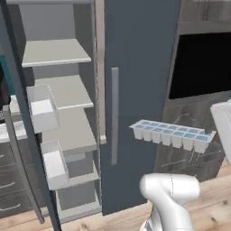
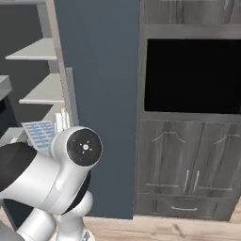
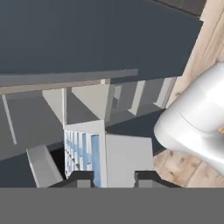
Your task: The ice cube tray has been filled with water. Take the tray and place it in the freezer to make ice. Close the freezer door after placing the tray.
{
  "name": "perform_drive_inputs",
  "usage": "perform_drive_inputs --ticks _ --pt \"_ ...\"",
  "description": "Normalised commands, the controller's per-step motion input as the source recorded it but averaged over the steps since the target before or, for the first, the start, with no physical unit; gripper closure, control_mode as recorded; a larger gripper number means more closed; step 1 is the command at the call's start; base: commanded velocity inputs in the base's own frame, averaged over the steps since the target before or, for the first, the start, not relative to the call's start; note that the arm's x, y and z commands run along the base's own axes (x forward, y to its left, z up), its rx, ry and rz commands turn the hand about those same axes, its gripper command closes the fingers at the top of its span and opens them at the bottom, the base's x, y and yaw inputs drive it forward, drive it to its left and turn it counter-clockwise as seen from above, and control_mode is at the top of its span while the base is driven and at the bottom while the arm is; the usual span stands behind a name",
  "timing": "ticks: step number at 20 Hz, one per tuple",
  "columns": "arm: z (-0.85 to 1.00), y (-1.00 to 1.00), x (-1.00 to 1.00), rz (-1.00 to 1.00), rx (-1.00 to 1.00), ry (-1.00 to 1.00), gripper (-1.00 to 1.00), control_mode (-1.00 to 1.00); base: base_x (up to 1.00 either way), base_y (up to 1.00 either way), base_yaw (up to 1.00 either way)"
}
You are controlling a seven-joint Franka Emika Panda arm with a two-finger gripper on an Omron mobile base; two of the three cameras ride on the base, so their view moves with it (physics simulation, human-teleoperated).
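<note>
We've got the small pale grey-white ice cube tray (image 1: 173,134) up in the air in front of the closed right-hand slate-blue panel, right of the long grey vertical handle (image 1: 114,115). The light blue water (image 1: 179,133) in its cells sits roughly level, the tray tipped slightly down toward the right. In the hand view the two-finger gripper (image 3: 113,178) has its dark tips on either side of the tray (image 3: 94,155), so we read it as clamped on the tray's end.

The tall dark slate-blue freezer (image 1: 85,54) compartment is open at the left, with pale grey shelves (image 1: 67,90). Its freezer door (image 1: 20,117) is swung out, carrying white bins (image 1: 43,110).

For this step: carry left past the handle, keep the tray flat, go slowly so nothing sloshes out. Likely best target is a middle shelf, entering long side first. Watch clearance against the door bins and the central edge. Release only once the tray rests fully on the shelf.
</note>
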Motion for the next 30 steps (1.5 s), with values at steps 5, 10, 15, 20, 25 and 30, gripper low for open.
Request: perform_drive_inputs --ticks 5,10,15,20,25,30 --pt "0.0 0.0 0.0 0.0 0.0 0.0 1.0 1.0 0.79 -0.25 0.62" --pt "0.0 0.0 0.0 0.0 0.0 0.0 1.0 1.0 0.3 -0.12 0.48" --pt "0.0 0.0 0.0 0.0 0.0 0.0 1.0 1.0 -0.01 0.0 0.27" --pt "0.0 0.0 0.0 0.0 0.0 0.0 1.0 1.0 0.0 0.0 0.02" --pt "0.0 0.0 0.0 0.0 0.0 0.0 1.0 1.0 0.01 0.22 -0.09" --pt "0.0 0.0 0.0 0.0 0.0 0.0 1.0 1.0 0.0 0.56 -0.15"
